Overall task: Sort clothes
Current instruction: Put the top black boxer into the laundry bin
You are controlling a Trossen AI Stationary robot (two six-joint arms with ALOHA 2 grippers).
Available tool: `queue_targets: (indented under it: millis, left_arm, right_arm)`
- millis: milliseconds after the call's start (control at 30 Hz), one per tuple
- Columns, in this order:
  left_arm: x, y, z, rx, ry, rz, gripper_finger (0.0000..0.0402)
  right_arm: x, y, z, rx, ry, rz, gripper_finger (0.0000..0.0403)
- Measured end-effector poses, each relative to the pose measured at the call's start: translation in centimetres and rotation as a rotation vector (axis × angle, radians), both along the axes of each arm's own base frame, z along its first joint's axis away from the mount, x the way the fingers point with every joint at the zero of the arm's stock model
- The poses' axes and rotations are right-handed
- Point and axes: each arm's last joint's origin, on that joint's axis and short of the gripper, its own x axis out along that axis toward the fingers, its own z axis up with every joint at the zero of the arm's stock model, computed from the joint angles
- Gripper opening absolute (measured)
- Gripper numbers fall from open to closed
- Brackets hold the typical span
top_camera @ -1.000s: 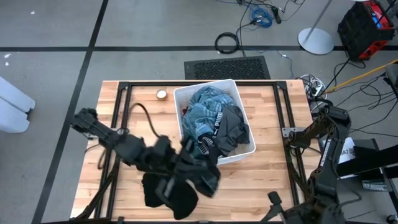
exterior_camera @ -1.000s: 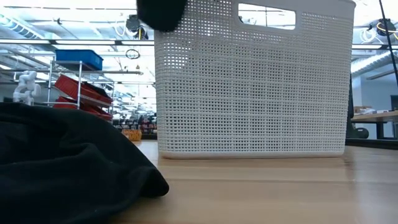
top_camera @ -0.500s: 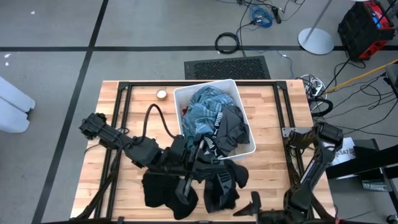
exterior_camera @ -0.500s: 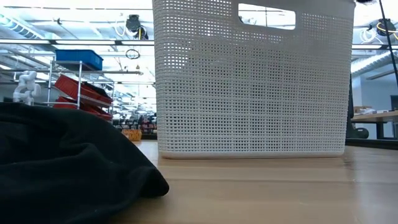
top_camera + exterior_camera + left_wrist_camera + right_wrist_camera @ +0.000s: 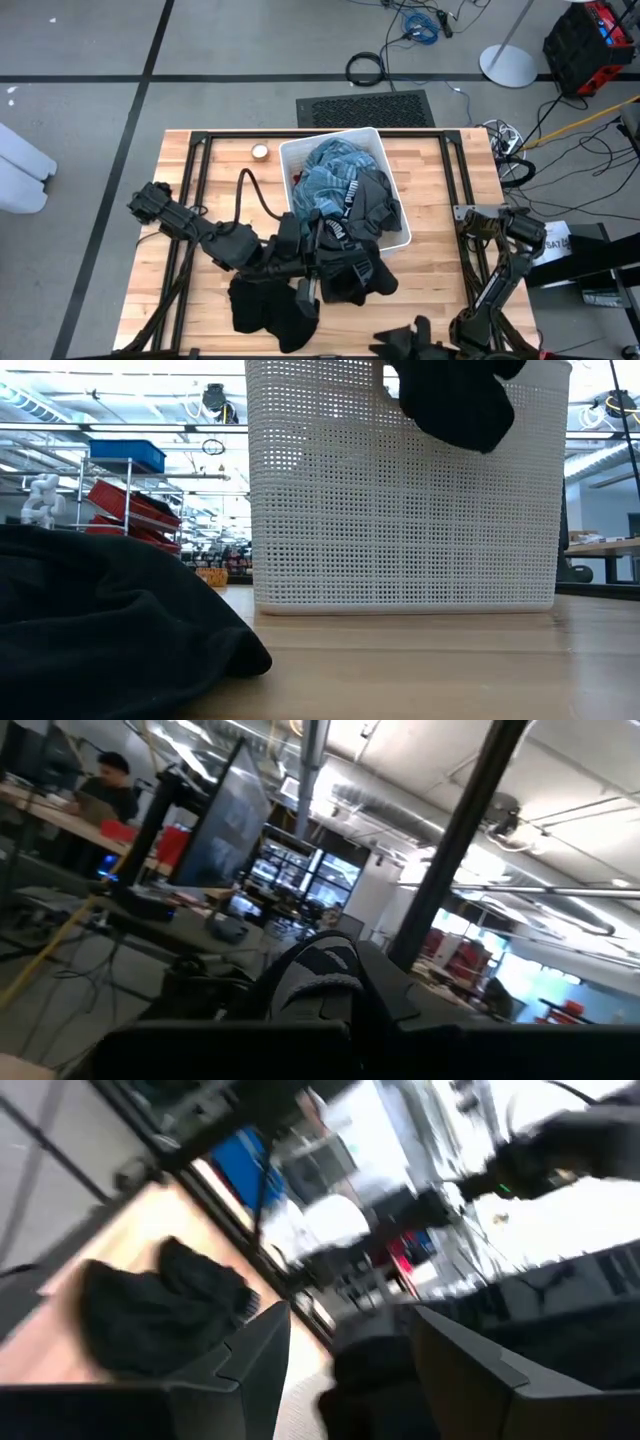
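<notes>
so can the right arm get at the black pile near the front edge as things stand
Probably yes. The right pincer is open at the front edge with bare table between it and the black pile, though the left pincer, holding a dark garment, crowds that spot.

**Colours on the sorting table**

The rectangular plastic bin is white, its wall a fine mesh of small holes in the low view. Inside it, the large soft fabric garment is teal-grey with stripes, beside a dark grey piece with a black band carrying white lettering. The fabric pile on the light wooden slatted table is black. Both arms are dark.
</notes>
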Motion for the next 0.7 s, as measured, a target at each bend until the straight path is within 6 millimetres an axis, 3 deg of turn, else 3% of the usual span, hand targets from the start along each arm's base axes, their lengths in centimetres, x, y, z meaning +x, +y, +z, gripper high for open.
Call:
queue_targets:
  millis: [167,333,500,700]
  left_arm:
    - [0.3,0.7,0.0,0.011,0.002,0.041,0.0000]
    - [0.7,1.1,-0.3,0.032,0.038,0.055,0.0000]
    - [0.7,1.1,-0.4,0.047,0.044,0.059,0.0000]
    - [0.7,1.1,-0.5,0.096,0.059,0.072,0.0000]
  right_arm:
    - [1.5,-0.6,0.7,0.024,-0.009,-0.064,0.0192]
    - [3.2,-2.0,-0.7,-0.121,0.073,-0.121,0.0192]
    - [5.3,-4.1,-1.4,-0.053,0.067,-0.241,0.0192]
    - [5.9,-5.4,-1.8,-0.101,0.049,-0.402,0.0192]
